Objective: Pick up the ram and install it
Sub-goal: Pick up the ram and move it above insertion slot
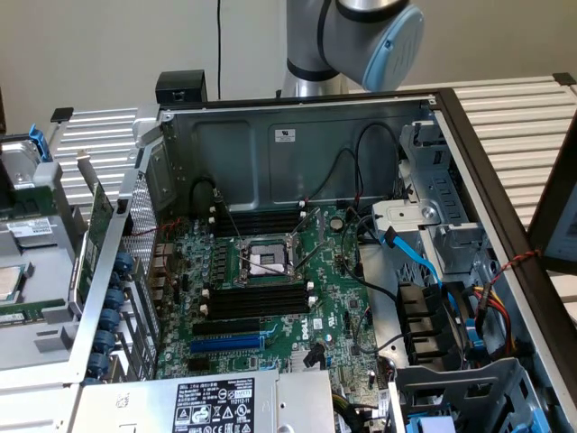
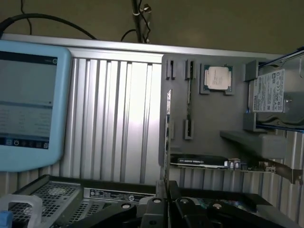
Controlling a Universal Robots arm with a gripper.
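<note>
Ram [image 2: 167, 133] pinched in hand [image 2: 167, 190]; tray [image 2: 209, 118] holds processor [image 2: 217, 78].

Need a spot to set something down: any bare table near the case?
Ribbed tabletop between the blue-framed screen and grey parts tray; also past the case on the exterior view's right. Crowded: inside it, cables by the drive bays.

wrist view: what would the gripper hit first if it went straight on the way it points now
Probably the grey parts tray beyond the gripper, which is shut on the thin edge-on ram stick; past that lies the ribbed metal table. Depth is unclear.
</note>
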